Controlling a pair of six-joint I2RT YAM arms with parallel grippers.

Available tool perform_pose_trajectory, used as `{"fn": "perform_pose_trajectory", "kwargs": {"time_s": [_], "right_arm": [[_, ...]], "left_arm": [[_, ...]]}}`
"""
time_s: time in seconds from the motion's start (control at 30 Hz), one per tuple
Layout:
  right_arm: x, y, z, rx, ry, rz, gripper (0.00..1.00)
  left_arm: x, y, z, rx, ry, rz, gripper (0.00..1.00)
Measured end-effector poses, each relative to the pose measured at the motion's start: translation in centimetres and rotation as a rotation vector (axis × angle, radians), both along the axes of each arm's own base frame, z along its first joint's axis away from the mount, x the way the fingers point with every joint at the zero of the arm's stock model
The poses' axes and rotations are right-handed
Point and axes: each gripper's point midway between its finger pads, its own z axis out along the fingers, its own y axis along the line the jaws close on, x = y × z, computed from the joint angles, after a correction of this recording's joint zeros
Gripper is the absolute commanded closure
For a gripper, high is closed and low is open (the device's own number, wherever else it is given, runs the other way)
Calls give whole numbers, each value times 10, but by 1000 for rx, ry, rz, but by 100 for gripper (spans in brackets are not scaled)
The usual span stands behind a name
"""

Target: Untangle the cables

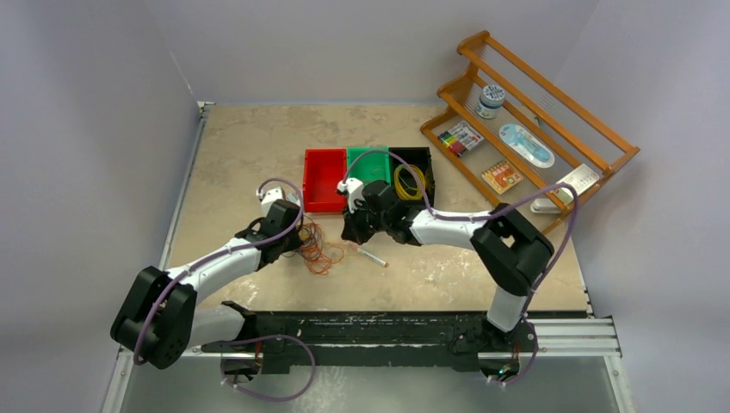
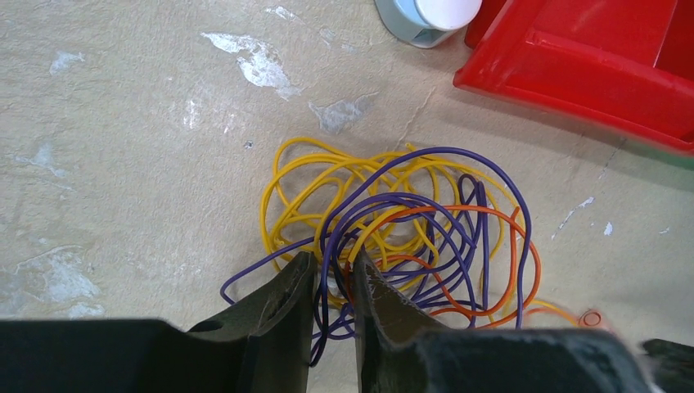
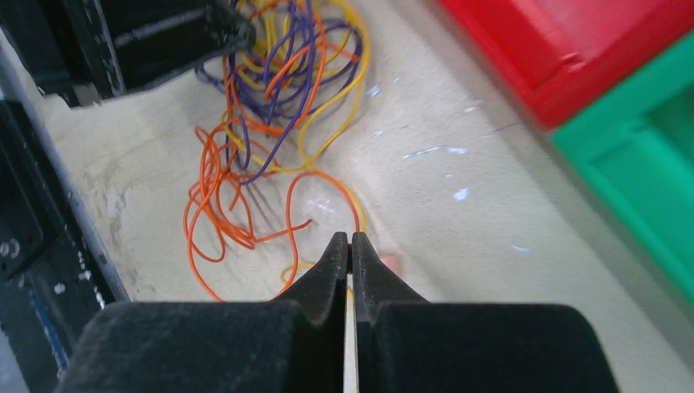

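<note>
The cables point(image 1: 318, 249) lie in a loose tangle of orange, yellow and purple strands on the table, in front of the red bin. My left gripper point(image 1: 300, 243) is down at the tangle's left side. In the left wrist view its jaws point(image 2: 334, 266) stand narrowly apart, with purple strands point(image 2: 425, 209) running between them. My right gripper point(image 1: 351, 231) is at the tangle's right side. In the right wrist view it point(image 3: 350, 237) is shut on an orange strand point(image 3: 323, 180) that arcs up from the tangle point(image 3: 270, 98).
Red point(image 1: 324, 179), green point(image 1: 368, 163) and black point(image 1: 417, 165) bins stand side by side behind the tangle. The black one holds a yellow coil point(image 1: 408, 185). A small white stick point(image 1: 372, 256) lies right of the cables. A wooden rack point(image 1: 534, 129) stands at the back right.
</note>
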Motion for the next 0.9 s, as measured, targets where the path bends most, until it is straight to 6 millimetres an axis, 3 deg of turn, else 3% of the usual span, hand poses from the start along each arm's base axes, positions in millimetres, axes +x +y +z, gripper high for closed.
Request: {"fn": "perform_pose_trajectory", "kwargs": {"time_s": [0.4,0.63,0.9], "right_arm": [[55,-49,117,18,-355,-342,100],[74,-95,180,14,-519,-513,100],[100,-164,256,66,-658,-731,100]], "left_arm": [[2,1,-2,9,-2,7,88],[3,1,-3,12,-1,9,88],[3,1,-3,12,-4,10,86]]}}
